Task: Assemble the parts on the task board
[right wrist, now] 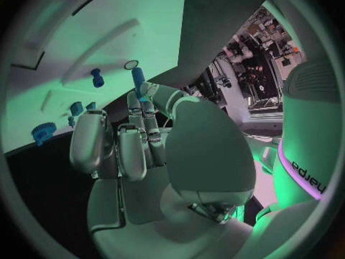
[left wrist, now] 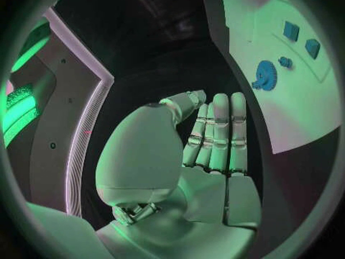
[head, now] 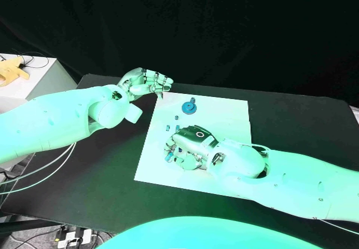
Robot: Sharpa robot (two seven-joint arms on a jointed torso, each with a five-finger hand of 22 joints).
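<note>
While the right hand (right wrist: 144, 126) pinches a blue peg (right wrist: 138, 77) over the task board (head: 224, 111), the left hand (head: 143, 82) hovers empty, fingers straight, off the board's far left corner.

Black counter (head: 299, 116): bore the work area. White cabinet (head: 26, 78): stood just beside the counter's far left corner. Yellow object (head: 11, 70): lay on the cabinet top, kind indeterminate. Cables (head: 33, 179): pale, hung off the counter's left edge.

Small blue part on the task board (head: 224, 111) just beyond the gear (head: 190, 107), right hand (head: 193, 148) over the board's near half.
</note>
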